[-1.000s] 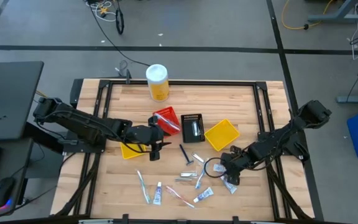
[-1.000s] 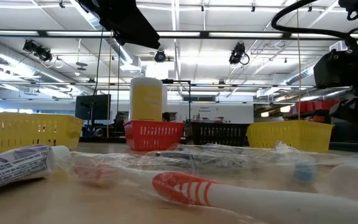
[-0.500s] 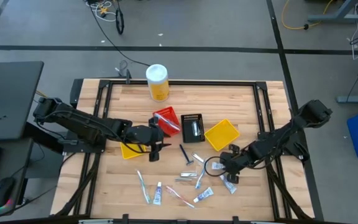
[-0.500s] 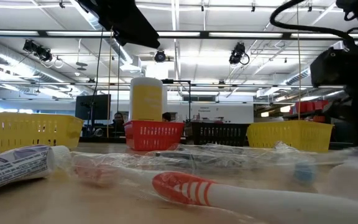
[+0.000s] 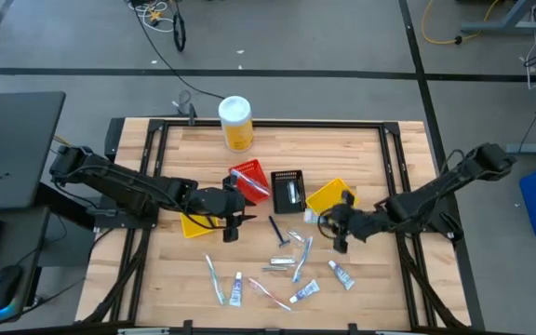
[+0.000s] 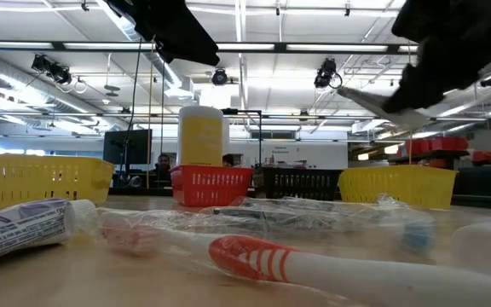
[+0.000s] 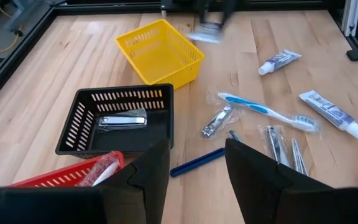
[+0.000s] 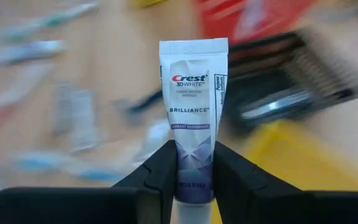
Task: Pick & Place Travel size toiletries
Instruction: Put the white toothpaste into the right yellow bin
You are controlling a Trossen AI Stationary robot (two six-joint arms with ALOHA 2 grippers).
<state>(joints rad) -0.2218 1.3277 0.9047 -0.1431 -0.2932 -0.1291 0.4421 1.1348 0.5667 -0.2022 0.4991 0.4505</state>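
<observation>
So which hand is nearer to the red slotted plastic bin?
The left hand: it hovers just beside the red bin. The right hand, gripping a white toothpaste tube, is farther off, by the yellow bin.

We note a tall yellow canister with white lid (image 5: pixel 235 122) standing upright near the far edge of the wooden table (image 5: pixel 342 149). Around mid-table sit three small bins in a row: a red bin (image 5: pixel 248 180), a black bin (image 5: pixel 288 189) just beside it, then a yellow bin (image 5: pixel 331 201). A second yellow bin (image 5: pixel 194 224) lies apart, nearer the left side.
</observation>
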